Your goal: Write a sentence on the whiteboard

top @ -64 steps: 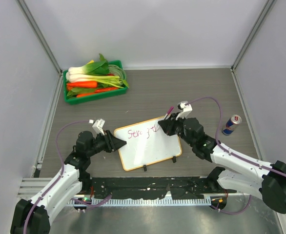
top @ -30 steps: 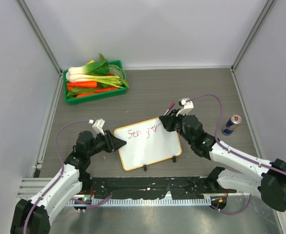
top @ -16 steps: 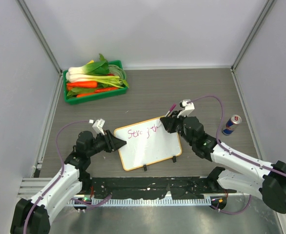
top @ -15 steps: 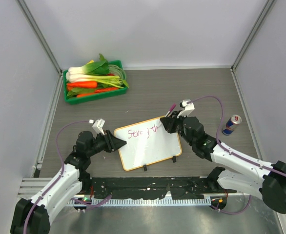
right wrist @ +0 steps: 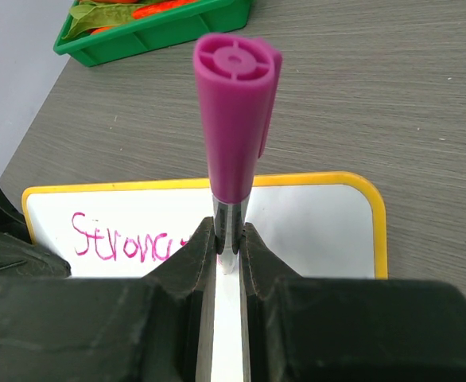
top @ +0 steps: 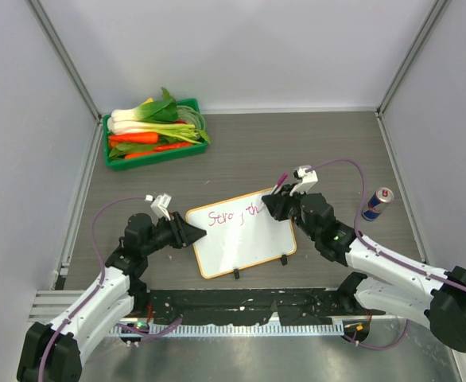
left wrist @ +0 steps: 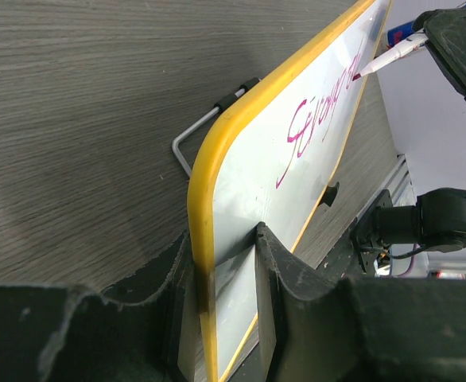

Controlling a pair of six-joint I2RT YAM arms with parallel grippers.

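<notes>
Pinching the whiteboard (top: 245, 247) by its left short edge with the left gripper (top: 195, 234), jaws narrow and closed over the orange-yellow frame. Propped up at a slant on the table (top: 297, 151) between the two arms, feet toward the near edge. Clamping the pink marker (right wrist: 233, 119) in the right gripper (top: 271, 208), cap end up, tip down by the far right corner, just past the end of the sentence (top: 231, 215); touching or not, cannot tell. Looks light and stiff, glossy, probably quick to skate under pen pressure. Best held by the frame edge, well away from the ink. Likely to smear at a touch.
</notes>
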